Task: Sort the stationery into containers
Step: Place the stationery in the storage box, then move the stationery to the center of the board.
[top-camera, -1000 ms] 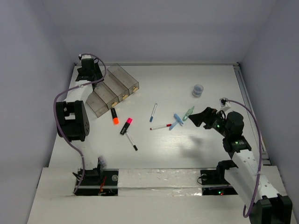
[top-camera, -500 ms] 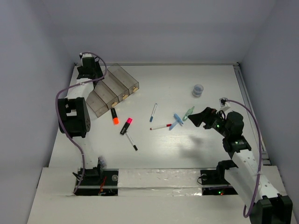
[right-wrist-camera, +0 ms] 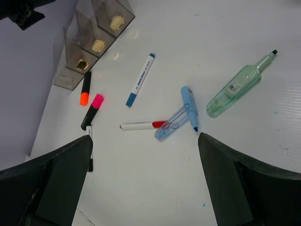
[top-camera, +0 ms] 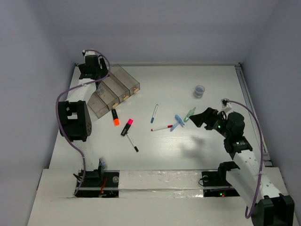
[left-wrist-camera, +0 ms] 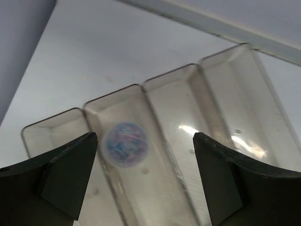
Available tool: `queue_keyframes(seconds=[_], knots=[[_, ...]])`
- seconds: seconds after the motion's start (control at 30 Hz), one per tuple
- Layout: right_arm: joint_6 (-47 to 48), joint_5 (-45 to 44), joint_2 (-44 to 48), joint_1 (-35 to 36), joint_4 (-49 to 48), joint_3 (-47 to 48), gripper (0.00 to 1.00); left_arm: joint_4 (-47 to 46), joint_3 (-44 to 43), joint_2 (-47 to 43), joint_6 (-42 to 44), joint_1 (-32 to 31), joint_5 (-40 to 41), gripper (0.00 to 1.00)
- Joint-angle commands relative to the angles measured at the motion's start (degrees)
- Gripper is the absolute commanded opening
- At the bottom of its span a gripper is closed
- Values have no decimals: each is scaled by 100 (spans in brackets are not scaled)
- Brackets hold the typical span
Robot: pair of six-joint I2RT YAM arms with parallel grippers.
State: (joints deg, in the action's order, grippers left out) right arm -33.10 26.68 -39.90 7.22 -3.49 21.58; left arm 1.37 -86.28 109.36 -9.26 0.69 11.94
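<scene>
The four joined clear brown bins [top-camera: 115,89] stand at the back left. My left gripper [top-camera: 91,66] is open above them. In the left wrist view [left-wrist-camera: 145,141] a blurred round clear tub with coloured contents shows inside the second bin from the left [left-wrist-camera: 155,188], apart from both fingers. My right gripper [top-camera: 200,117] is open and empty above the table, near the blue pen-like things and a pale-green bottle-shaped pen. In the right wrist view [right-wrist-camera: 145,137] they show as the blue pen-like things and the green pen [right-wrist-camera: 233,90].
A second clear tub stands at the back right. On the table lie a blue-tipped pen [top-camera: 154,113], a red-tipped pen [top-camera: 162,127], a black-tipped pen [top-camera: 132,142], an orange highlighter [top-camera: 114,117] and a pink highlighter [top-camera: 127,127].
My left gripper has shifted a little back and to the right over the bins. My right arm has barely moved.
</scene>
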Motion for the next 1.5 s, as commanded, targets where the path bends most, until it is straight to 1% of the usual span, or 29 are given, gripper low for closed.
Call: queue_keyframes(seconds=[0.0,0.1,0.13,0.2,0.23,0.3,0.33,0.4,0.5,0.57,0.6,0.7,0.73,0.77,0.8,0.83,0.9,0.93,1.0,1.03,1.07,1.1,1.13,1.2,1.23,1.27,1.33,1.4,1.47], knots=[[-257,-626,0,42,-48,205,100,-172,-414,-749,99,-856,0,81],[-407,-1075,-79,42,128,355,100,-145,-792,-776,108,-1342,-25,81],[-408,-1199,-114,42,146,399,100,11,-855,-793,73,-1604,-60,81],[-399,-1541,-228,42,182,495,100,4,-943,-855,-41,-1852,-218,81],[-407,-1934,-385,42,129,566,100,-22,-978,-872,-102,-1984,-271,81],[-443,-2358,-640,42,-98,645,100,-92,-926,-960,-330,-2353,-455,81],[-486,-2778,-816,42,-213,750,100,-293,-778,-1013,-409,-2467,-508,81],[-566,-3088,-1466,42,-450,960,100,-487,-558,-1180,-690,-2827,-632,81],[-549,-3633,-2415,42,-679,1567,100,-1093,406,-1496,-963,-3275,-746,81],[-452,-3836,-2846,-63,-828,1996,100,-1402,708,-1593,-1008,-3461,-851,81],[-399,-3854,-3292,-141,-873,2164,100,-1446,831,-1602,-1017,-3618,-860,81],[-372,-3565,-3918,-545,-803,2717,100,-1797,1315,-1620,-1069,-3777,-1070,82],[-512,-3190,-4112,-660,-707,2807,100,-1980,1411,-1594,-1078,-3856,-1158,83],[-557,-3108,-4079,-722,-654,2842,100,-2017,1377,-1428,-1078,-3857,-1203,83],[-557,-3142,-3957,-722,-758,2790,100,-2009,1281,-1278,-1061,-3953,-1447,85],[-574,-3151,-3572,-722,-872,2520,100,-1861,924,-920,-1008,-4075,-1484,85],[-540,-3300,-3123,-722,-856,2307,100,-1702,465,-514,-929,-4234,-1520,86],[-418,-3518,-2694,-722,-751,2219,100,-1553,-7,-330,-911,-4304,-1476,87],[-259,-3704,-2270,-722,-409,2166,100,-1359,-536,364,-894,-4480,-1327,87],[-110,-3757,-2076,-722,-303,2122,100,-1123,-1148,610,-894,-4481,-1300,88],[-48,-3749,-1709,-722,-215,2105,100,-999,-1493,1161,-902,-4568,-1283,88],[14,-3688,-1557,-722,-40,2096,100,-867,-1836,1480,-989,-4569,-1274,90],[101,-3522,-1417,-722,75,2096,100,-483,-2649,2092,-1060,-4621,-1282,90],[163,-3345,-1110,-722,329,2148,100,-234,-3392,2632,-1148,-4682,-1343,91],[207,-3223,-1012,-722,331,2157,100,-146,-3970,2852,-1201,-4683,-1335,93],[251,-3134,-915,-722,496,2157,100,-145,-4219,3219,-1210,-4770,-1309,94],[304,-2924,-713,-722,612,2183,100,3,-4850,3547,-1219,-4858,-1169,97],[313,-2721,-651,-722,577,2183,100,-66,-5126,3890,-1193,-4947,-853,99],[287,-2273,-624,-722,551,2183,100,-232,-5416,4118,-1140,-5078,-659,99]])
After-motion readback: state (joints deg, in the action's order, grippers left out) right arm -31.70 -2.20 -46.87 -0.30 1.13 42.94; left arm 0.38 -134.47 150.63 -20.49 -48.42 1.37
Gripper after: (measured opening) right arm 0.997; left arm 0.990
